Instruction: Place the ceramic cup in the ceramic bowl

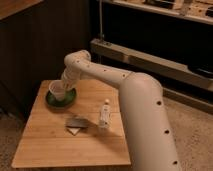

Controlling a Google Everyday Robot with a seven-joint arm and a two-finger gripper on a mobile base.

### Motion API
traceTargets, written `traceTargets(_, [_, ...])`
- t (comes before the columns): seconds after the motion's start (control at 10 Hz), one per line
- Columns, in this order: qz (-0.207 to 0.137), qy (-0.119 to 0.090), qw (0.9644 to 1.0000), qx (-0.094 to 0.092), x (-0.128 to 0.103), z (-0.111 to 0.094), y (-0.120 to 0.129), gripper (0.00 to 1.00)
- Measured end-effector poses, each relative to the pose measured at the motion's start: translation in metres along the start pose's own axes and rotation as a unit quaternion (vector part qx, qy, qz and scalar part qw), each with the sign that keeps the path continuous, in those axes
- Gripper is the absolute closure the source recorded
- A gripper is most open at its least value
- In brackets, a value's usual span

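Observation:
The dark green ceramic bowl (61,98) sits at the far left of the wooden table (75,140). The white ceramic cup (57,90) is in the bowl's opening, tilted a little. My gripper (65,82) is right above and behind the cup, at the end of the white arm (100,72) that reaches in from the right. The cup hides most of the gripper's tip.
A slim clear bottle with a white cap (104,115) stands upright near the table's middle right. A flat grey and white rectangular item (76,124) lies in front of the bowl. A dark wooden wall rises behind the table; metal shelving (150,60) stands at the right.

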Motion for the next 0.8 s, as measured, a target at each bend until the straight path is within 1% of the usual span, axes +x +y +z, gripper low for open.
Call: traceTargets(0.8, [-0.001,0.001,1.0,-0.002,-0.0026,0.0055,-0.0007,0.73])
